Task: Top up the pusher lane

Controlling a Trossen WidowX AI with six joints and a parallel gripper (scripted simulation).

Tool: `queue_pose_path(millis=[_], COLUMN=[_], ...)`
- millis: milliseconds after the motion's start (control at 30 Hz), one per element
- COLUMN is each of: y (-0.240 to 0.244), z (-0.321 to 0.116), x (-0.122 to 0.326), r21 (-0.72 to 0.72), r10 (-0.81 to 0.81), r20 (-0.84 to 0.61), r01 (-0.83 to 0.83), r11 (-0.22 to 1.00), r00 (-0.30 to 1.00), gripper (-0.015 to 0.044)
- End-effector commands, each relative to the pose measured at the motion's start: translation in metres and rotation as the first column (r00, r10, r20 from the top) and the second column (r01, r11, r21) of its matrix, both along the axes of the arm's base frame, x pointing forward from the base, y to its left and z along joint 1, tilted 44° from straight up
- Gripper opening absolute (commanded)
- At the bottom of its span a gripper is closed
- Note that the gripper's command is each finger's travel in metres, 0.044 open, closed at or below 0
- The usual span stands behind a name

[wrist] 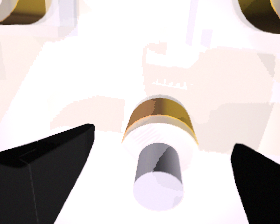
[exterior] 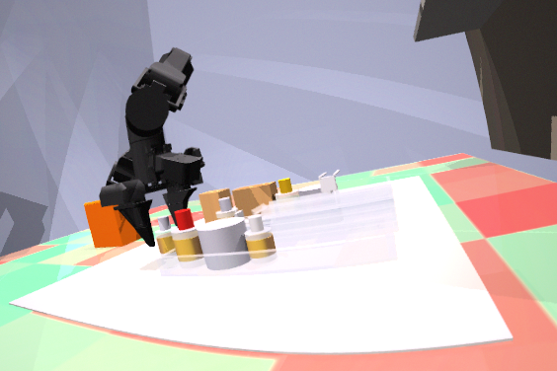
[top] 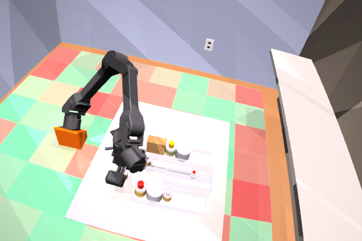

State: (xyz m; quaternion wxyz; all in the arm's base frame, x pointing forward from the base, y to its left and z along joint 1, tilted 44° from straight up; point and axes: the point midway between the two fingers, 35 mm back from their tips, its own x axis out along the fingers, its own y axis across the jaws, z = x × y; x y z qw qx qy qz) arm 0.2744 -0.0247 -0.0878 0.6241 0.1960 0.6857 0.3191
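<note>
The loose amber jar (exterior: 165, 243) (wrist: 161, 114) with a grey cap stands upright on the white mat (top: 106, 206) (exterior: 316, 313). In the top view the arm hides most of it. My gripper (exterior: 165, 235) (wrist: 162, 141) is open, pointing down, with one finger on each side of this jar; gaps show between jar and fingers in the wrist view. A matching jar (top: 148, 163) (exterior: 225, 205) stands at the front end of the clear middle lane, partly hidden by the arm in the top view. A small white block (top: 193, 174) (exterior: 328, 184) is at that lane's back end. The pusher plate is not clear.
The near lane holds a red-capped jar (top: 140, 190) (exterior: 188, 244), a grey cylinder (top: 154, 193) (exterior: 223, 244) and a small amber jar (top: 167, 197) (exterior: 260, 245). The far lane has a wooden block (top: 156, 145), a yellow-capped jar (top: 171, 149) and another cylinder (top: 183, 154). A dark rod (top: 108, 148) lies behind the arm.
</note>
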Motion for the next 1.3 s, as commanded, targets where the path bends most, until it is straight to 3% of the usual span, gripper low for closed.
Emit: queue_pose_path(millis=[0,133,333,500,1000,1267], y=[0.002,0.002,0.002,-0.008,-0.073,-0.055], z=[-0.001,-0.001,-0.001,0.008,0.068,0.075], x=[-0.002,-0.002,-0.002,0.002,0.012,0.017], r21=[0.007,0.007,0.007,0.004,0.001,-0.001], r10=[-0.003,-0.003,-0.003,-0.004,-0.003,0.001], r20=[-0.005,-0.005,-0.005,-0.004,-0.006,0.000], r01=[0.003,0.003,0.003,0.004,0.003,-0.001], r11=[1.000,1.000,1.000,1.000,1.000,1.000], r00=[1.000,1.000,1.000,1.000,1.000,1.000], gripper=[0.0282,0.0177,0.0138,0.0006,0.0000,0.0000])
